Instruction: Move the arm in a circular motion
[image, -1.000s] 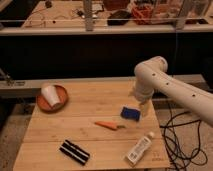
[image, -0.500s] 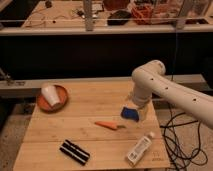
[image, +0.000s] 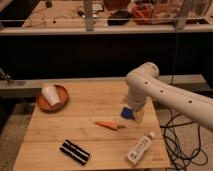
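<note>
The thick glossy white arm (image: 172, 95) comes in from the right edge, bends at a bulbous elbow (image: 142, 80) and points down over the right half of the wooden table (image: 75, 127). Its pale tip, the gripper (image: 137, 114), hangs well above the table next to a small blue object (image: 127, 113), which it partly hides. An orange carrot (image: 110, 125) lies just left of and below the tip.
A red-brown bowl (image: 61, 96) holding a white cup (image: 51, 95) stands at the table's back left. A black flat object (image: 75, 151) lies front left, a white bottle (image: 140, 148) front right. Black cables (image: 180, 140) trail on the floor at the right. A dark panel runs behind.
The elbow and upper arm have swung leftward over the table, and the tip has shifted slightly left toward the blue object. The objects on the table have not moved.
</note>
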